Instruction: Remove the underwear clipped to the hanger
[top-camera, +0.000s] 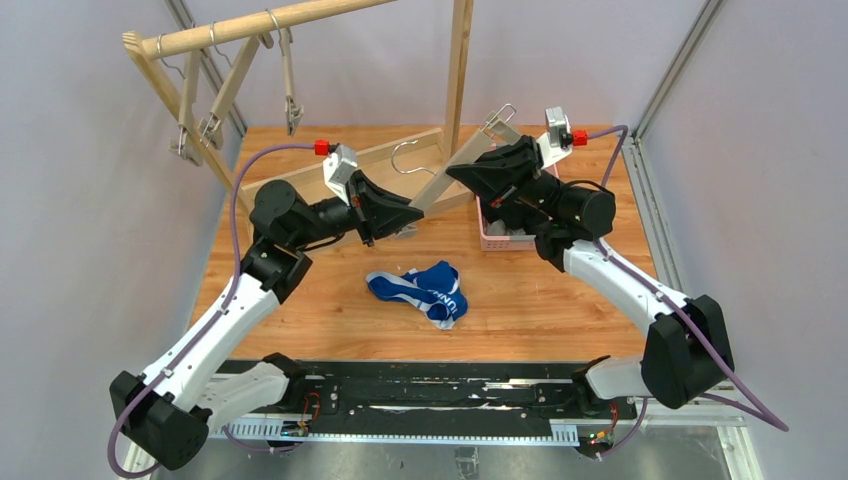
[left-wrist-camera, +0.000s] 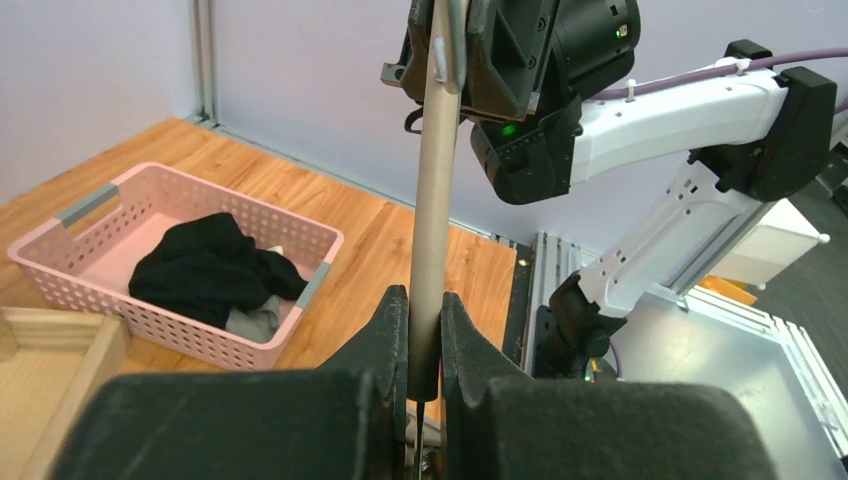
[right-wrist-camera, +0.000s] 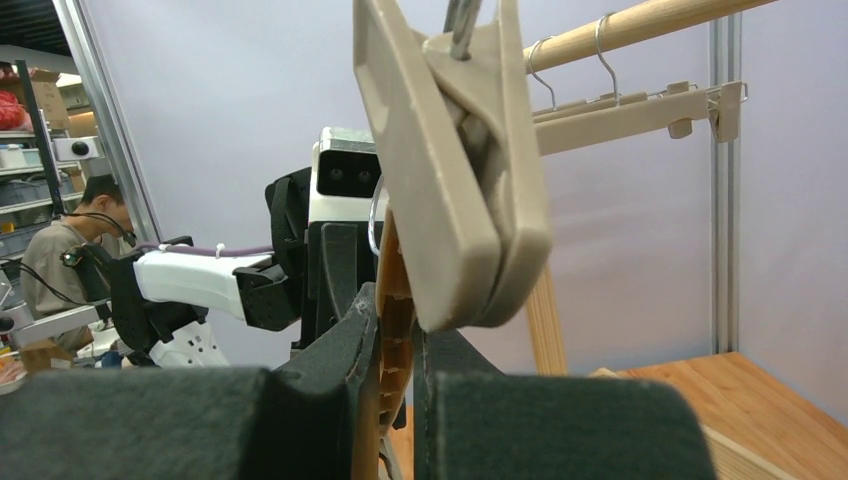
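blue underwear (top-camera: 425, 292) lies loose on the table (top-camera: 560, 310), about mid-table, off the hanger (top-camera: 440, 185). its long axis runs left to right, tilted a little toward the near right, with the white-lettered band at the right end. bare wood shows on every side of it. the near table edge is well apart.

black underwear (left-wrist-camera: 205, 265) and grey underwear (left-wrist-camera: 250, 322) sit heaped in the pink basket (left-wrist-camera: 150, 325), grey tucked under the black one's edge by the basket wall. in your top view the basket sits at the far right of the table, mostly hidden under the right arm.

hanger is held off the table between the two arms. its bar slants from near left to far right and its hook sticks out to the far left. left gripper (top-camera: 412, 213): jaws pressed onto the near-left end of the bar. right gripper (top-camera: 462, 172): jaws pinching the far-right end, just by a clip (right-wrist-camera: 450, 180) whose tips are together.

wooden rack (top-camera: 250, 28) stands at far left, with more hangers on its rail.
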